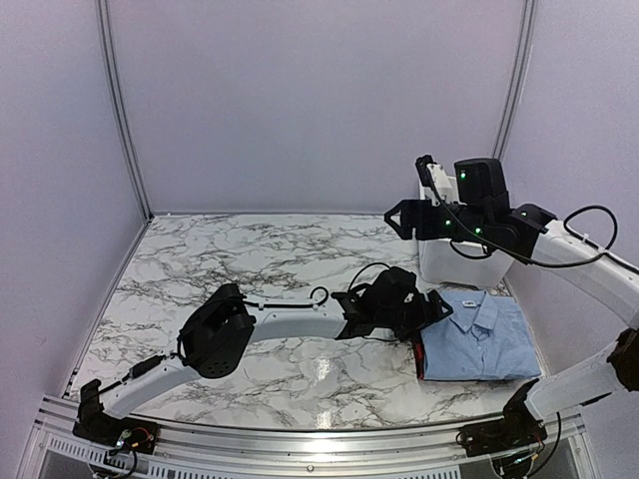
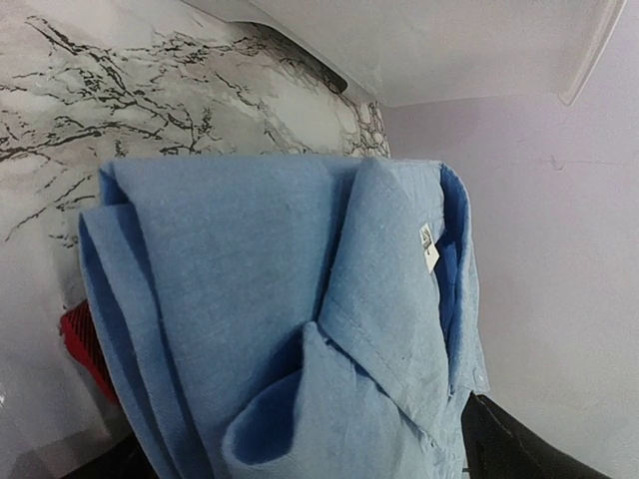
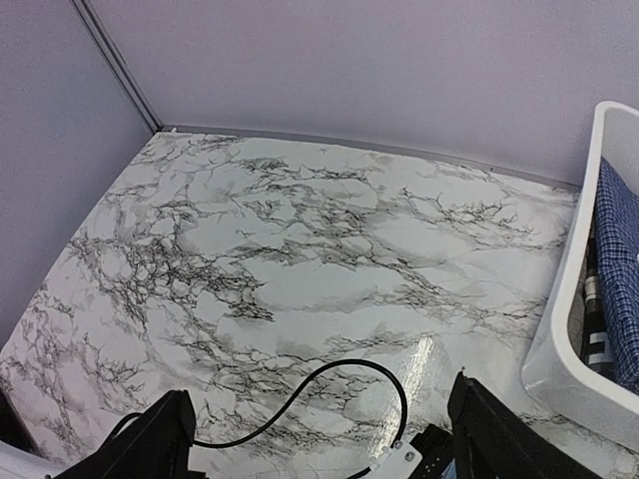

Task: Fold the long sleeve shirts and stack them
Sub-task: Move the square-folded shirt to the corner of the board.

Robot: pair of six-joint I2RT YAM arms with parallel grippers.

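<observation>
The plain light blue shirt (image 1: 484, 337) lies folded at the right front of the table, collar towards the back. It rests on the folded red-and-black plaid shirt (image 1: 419, 361), of which only a red edge shows. In the left wrist view the blue shirt (image 2: 250, 259) fills the lower middle of the frame, with the red edge (image 2: 82, 339) at the left. My left gripper (image 1: 437, 305) is at the shirt's left collar corner; its fingers stand wide apart either side of the cloth (image 2: 310, 454). My right gripper (image 1: 399, 218) is open and empty, high above the table (image 3: 319, 424). The darker blue patterned shirt (image 3: 619, 259) lies in the bin.
The white plastic bin (image 1: 454, 261) stands at the back right, just behind the folded stack and below my right arm; its rim (image 3: 564, 329) shows in the right wrist view. A black cable (image 3: 329, 384) loops over the marble table (image 1: 250, 249). Grey walls enclose the table.
</observation>
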